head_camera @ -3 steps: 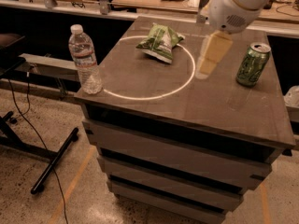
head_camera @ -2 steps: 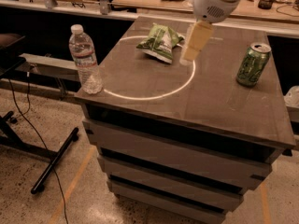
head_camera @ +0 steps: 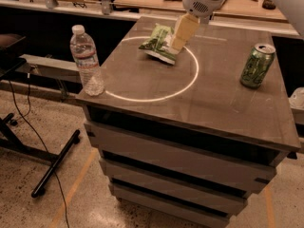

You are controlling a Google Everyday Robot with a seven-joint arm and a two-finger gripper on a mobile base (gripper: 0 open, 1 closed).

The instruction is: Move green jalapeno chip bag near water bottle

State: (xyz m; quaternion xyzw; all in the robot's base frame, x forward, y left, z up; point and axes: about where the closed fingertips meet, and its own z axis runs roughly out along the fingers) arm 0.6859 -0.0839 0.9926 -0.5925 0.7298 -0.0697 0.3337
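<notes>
**A:** Tool point(head_camera: 176, 45) update: it has swung left across the worktop point(head_camera: 199, 108), away from the can point(head_camera: 256, 65). It now hangs high at the right end of the bag point(head_camera: 158, 42).

**B:** Contact?

**A:** No, it's well above the bag. From this angle the tool overlaps the bag's right edge.

**B:** Tool wide or narrow?

**A:** Cannot tell. Nothing shows it holding the bag.

**B:** Bag shifted?

**A:** No, same spot as a second ago. It lies flat at the far side of the light ring point(head_camera: 195, 75), toward the back of the worktop. Bottle point(head_camera: 87, 61) is upright at the front-left corner, well apart from the bag. Can hasn't moved either.

**B:** Meaning?

**A:** Approach still under way, grasp not yet confirmed, transfer not started. My read: close on the bag, lift it, carry it to the front-left and set it down near the bottle.

**B:** Risks?

**A:** Crinkled foil probably slides or folds under a side touch, so the grip could catch only an edge. The bottle stands right at the worktop corner, so a low or wide entry there could tip it off.
</notes>
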